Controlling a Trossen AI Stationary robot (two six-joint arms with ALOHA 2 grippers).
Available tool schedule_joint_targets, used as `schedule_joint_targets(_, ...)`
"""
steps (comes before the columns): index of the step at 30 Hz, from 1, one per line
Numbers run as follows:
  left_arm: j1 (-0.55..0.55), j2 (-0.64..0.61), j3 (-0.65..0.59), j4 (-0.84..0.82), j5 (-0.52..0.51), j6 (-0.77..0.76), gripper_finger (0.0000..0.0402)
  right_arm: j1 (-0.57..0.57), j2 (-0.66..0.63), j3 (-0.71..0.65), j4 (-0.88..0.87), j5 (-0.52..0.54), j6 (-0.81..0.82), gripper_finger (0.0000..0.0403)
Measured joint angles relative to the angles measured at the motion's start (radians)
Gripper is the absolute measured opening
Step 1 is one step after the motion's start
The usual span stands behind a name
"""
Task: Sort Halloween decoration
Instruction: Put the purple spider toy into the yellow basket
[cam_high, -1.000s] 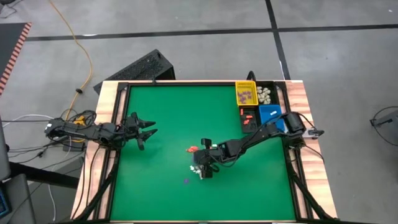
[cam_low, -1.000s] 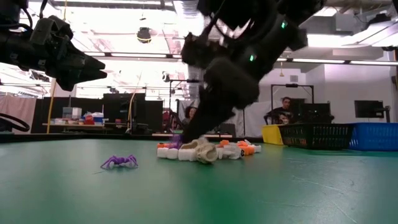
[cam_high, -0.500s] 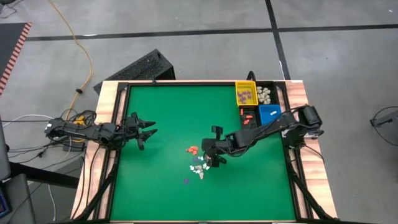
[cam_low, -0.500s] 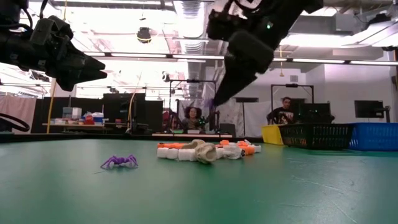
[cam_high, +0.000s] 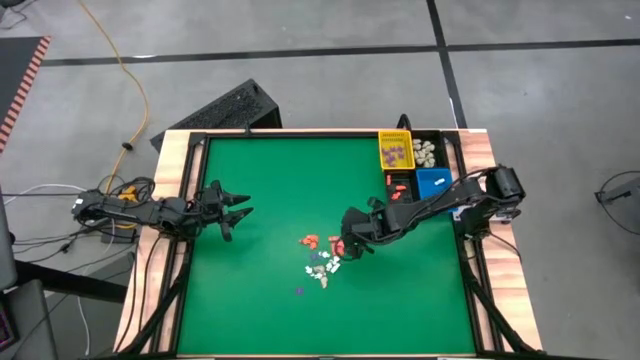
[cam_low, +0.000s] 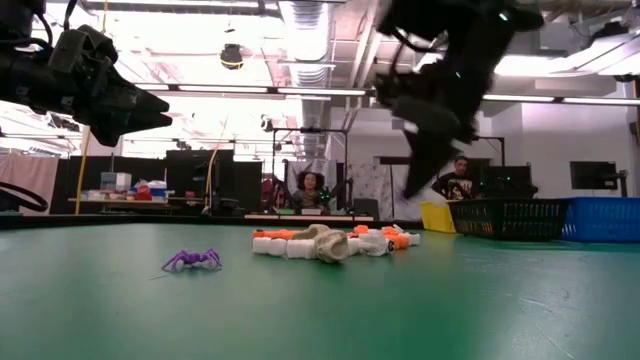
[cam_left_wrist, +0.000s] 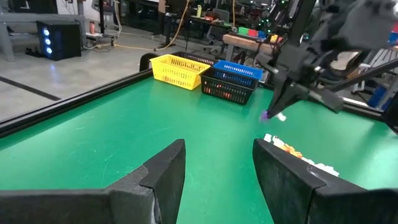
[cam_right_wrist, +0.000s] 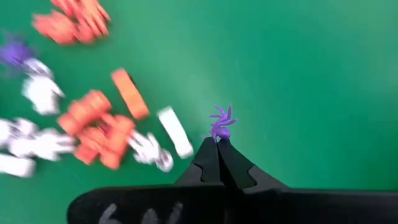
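Right wrist view shows the right gripper (cam_right_wrist: 217, 142) pinched shut on a tiny purple plastic spider (cam_right_wrist: 220, 122), lifted above the green table (cam_right_wrist: 311, 81) beside the scattered pile of cream-white, orange-red and purple trinkets (cam_high: 320, 255). Far off at the table's left edge, the left gripper (cam_high: 238, 211) hovers, fingers spread apart.

Green-topped table (cam_high: 260, 190) with wood-edged border is carrying a loose cluster of cream-white, orange-red and purple trinkets (cam_high: 320, 258) near centre, one purple spider (cam_low: 191, 260) lying apart from it, and yellow bin (cam_high: 395, 151), blue bin (cam_high: 434, 182) and black bin (cam_high: 399, 189) sitting grouped at one corner.
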Motion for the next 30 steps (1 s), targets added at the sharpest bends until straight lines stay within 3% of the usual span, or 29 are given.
schedule_joint_targets(11, 0.0, 0.0, 0.0, 0.0, 0.0, -0.004, 0.0178, -0.008, 0.0, -0.137, 0.141, -0.03, 0.064, 0.001)
schedule_joint_targets(22, 0.0, 0.0, 0.0, 0.0, 0.0, -0.037, 0.0178, -0.01, 0.0, -0.141, 0.15, -0.055, 0.054, 0.0069)
schedule_joint_targets(30, 0.0, 0.0, 0.0, 0.0, 0.0, -0.038, 0.0178, -0.042, 0.004, -0.141, 0.148, -0.13, 0.011, 0.0082)
